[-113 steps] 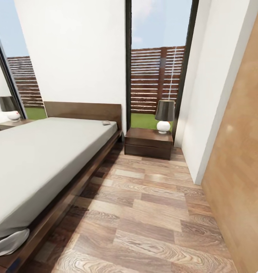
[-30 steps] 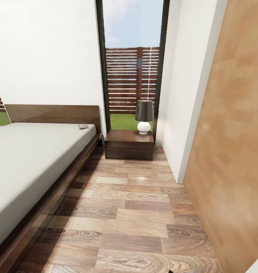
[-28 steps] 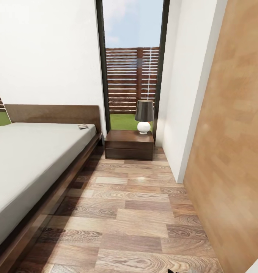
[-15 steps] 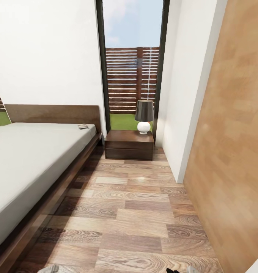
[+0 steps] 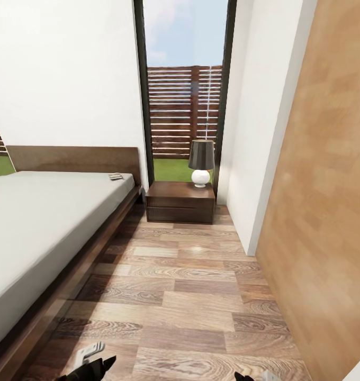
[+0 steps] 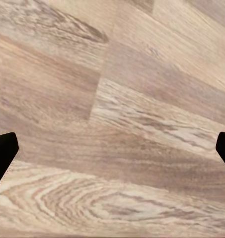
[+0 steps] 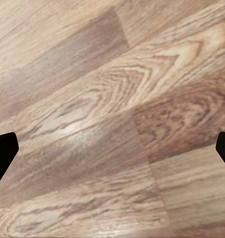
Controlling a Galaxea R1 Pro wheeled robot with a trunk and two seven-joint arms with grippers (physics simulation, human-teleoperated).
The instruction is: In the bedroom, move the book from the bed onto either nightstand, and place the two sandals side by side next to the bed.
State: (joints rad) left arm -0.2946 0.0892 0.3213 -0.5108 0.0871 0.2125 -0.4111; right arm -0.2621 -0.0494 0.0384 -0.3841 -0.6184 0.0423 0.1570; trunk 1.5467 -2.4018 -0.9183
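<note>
Two grippers edge into the head view's lower border: the left gripper (image 5: pixel 92 365), dark-fingered with a pale grey housing, and the right gripper (image 5: pixel 244 378), of which only a dark tip and a pale corner show. Half a second ago the left one was a faint grey sliver at the border; now it reaches clearly higher into the picture, while the room sits exactly as it did. Both wrist views give what the head view cannot — each pair of black fingertips (image 6: pixel 3 153) (image 7: pixel 3 151) stands at opposite edges of its picture, spread wide with nothing between them, over bare floor (image 5: pixel 201 296).

That floor is wood plank, grain swirling in tan and grey-brown, some boards darker than their neighbours. Along the robot's left runs the bed (image 5: pixel 37 233): a smooth, pale grey mattress on a low dark-brown frame, with a flat slab headboard. The book (image 5: pixel 115 176) lies on the mattress at its far corner, near the headboard — small, thin, its cover too small to read. Just beyond the bed's far corner stands the nightstand (image 5: pixel 180 202), boxy and glossy dark brown, bearing a lamp (image 5: pixel 201 163) with a round white base and dark shade. Behind it a tall dark-framed window (image 5: pixel 185 84) shows a slatted fence. A light wooden door (image 5: pixel 328 201) fills the right side.
</note>
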